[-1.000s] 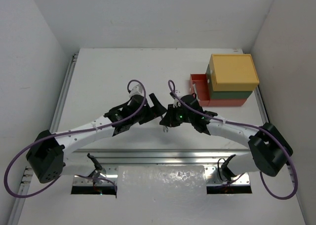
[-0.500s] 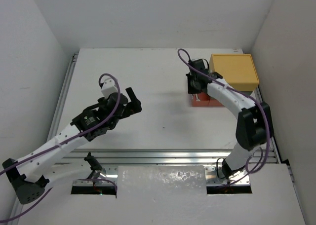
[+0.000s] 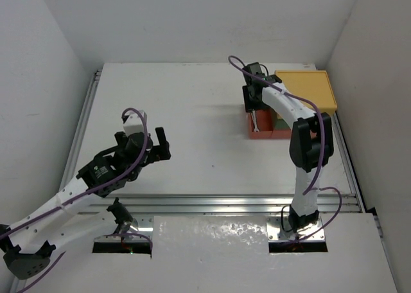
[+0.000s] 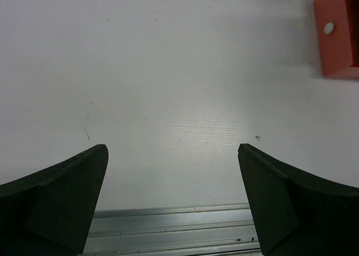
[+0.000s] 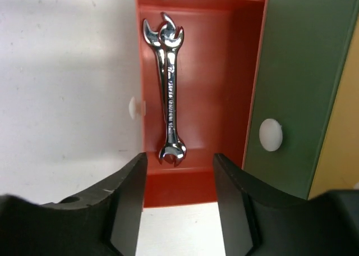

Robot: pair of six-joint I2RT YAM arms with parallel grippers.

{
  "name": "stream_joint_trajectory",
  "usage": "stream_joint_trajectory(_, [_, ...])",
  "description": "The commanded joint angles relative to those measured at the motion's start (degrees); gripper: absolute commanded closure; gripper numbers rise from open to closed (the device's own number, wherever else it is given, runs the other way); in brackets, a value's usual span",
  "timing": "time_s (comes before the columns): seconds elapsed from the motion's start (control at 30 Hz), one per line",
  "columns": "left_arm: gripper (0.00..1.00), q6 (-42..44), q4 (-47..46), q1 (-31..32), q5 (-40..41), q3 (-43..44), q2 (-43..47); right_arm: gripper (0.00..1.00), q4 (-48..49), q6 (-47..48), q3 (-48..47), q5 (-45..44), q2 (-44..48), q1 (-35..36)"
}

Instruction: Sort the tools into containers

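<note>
Silver, thin and shiny, forked at both ends: two wrenches [image 5: 168, 99] lying one on the other, in the left side of the red tray [image 5: 224, 99], by the far right corner of the table [image 3: 192, 94]. Looks like the drop-off step, with the wrenches already in. Right tool [image 5: 178, 166] just above the tray, fingers apart, holding nothing. Left tool [image 4: 173, 150] wide open and bare too, over the near left part. Next, probably: lift the right tool away, look for another thing to sort, keep off the green tray [image 5: 297, 71] just beside.
</note>
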State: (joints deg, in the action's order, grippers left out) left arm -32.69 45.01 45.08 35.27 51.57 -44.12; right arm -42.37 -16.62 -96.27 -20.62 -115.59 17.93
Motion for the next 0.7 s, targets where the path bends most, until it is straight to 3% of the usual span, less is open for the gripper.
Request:
stream_joint_trajectory(0.0, [0.00, 2.37, -3.35, 0.18, -0.90, -0.59, 0.26, 0.50, -0.96, 0.36, -1.91, 0.31, 2.99, 1.49])
stream_joint_trajectory(0.07, [0.00, 2.10, -3.18, 0.27, -0.64, -0.59, 0.43, 0.55, 1.31, 0.45, -0.24, 3.82, 4.23, 2.89])
stream_joint_trajectory(0.1, [0.00, 1.93, -3.35, 0.27, -0.64, -0.77, 0.87, 0.75, 2.46, 0.62, 0.55, 4.97, 5.02, 3.42])
stream_joint_trajectory(0.13, [0.00, 1.84, -3.44, 0.18, -0.55, -0.86, 1.14, 0.86, 3.77, 0.45, 1.16, 5.41, 4.85, 4.12])
stream_joint_trajectory(0.2, [0.00, 1.75, -3.79, 0.27, -0.72, -1.30, 1.84, 1.00, 3.61, 0.54, 0.04, 4.98, 3.45, 4.83])
stream_joint_trajectory(0.47, [0.00, 1.75, -3.88, 0.27, -0.81, -1.47, 0.97, 1.00, -0.52, 2.56, -11.47, -2.20, -10.96, 5.18])
stream_joint_trajectory(0.67, [0.00, 1.75, -3.71, 0.27, -0.64, -1.47, 0.96, 1.00, -2.63, 4.05, -14.30, -12.15, -12.74, 4.31])
